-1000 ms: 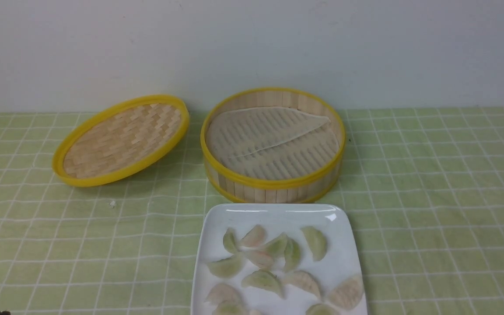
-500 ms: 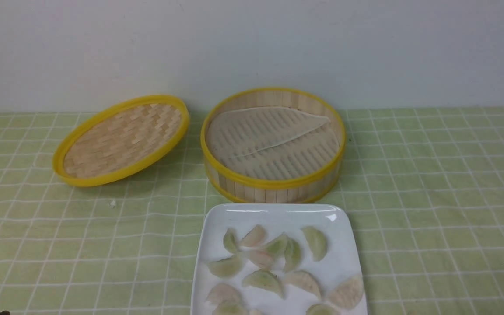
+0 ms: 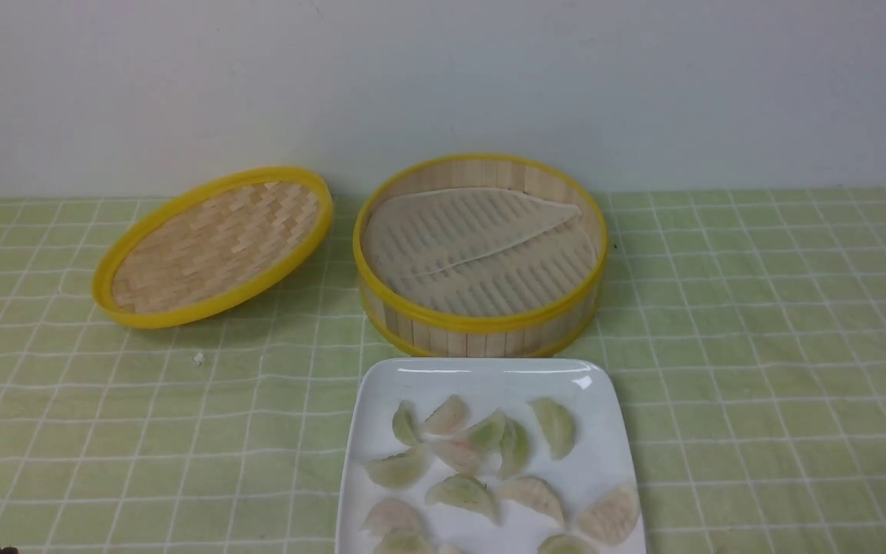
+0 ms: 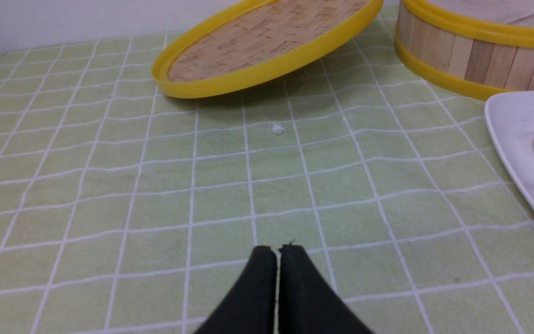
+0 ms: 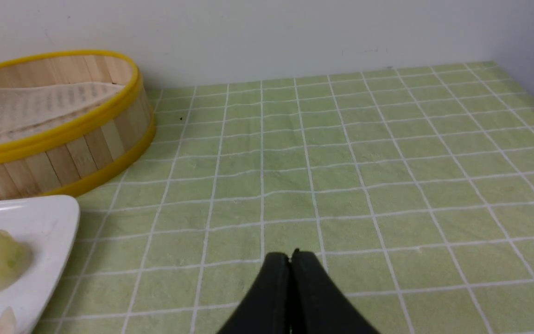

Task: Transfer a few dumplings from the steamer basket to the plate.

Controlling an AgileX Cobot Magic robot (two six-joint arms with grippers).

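The dumplings [image 3: 481,469] lie on the plate [image 3: 481,377], whose near edge is cut off just before the steamer basket [image 3: 480,258] with only its liner, while the left gripper [image 4: 276,253] and right gripper [image 5: 290,257] are each clenched on nothing above the cloth.

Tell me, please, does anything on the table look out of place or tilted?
The woven lid is tilted, its right edge raised near the steamer basket. A small white crumb lies on the cloth in front of it. The dumplings sit on the plate.
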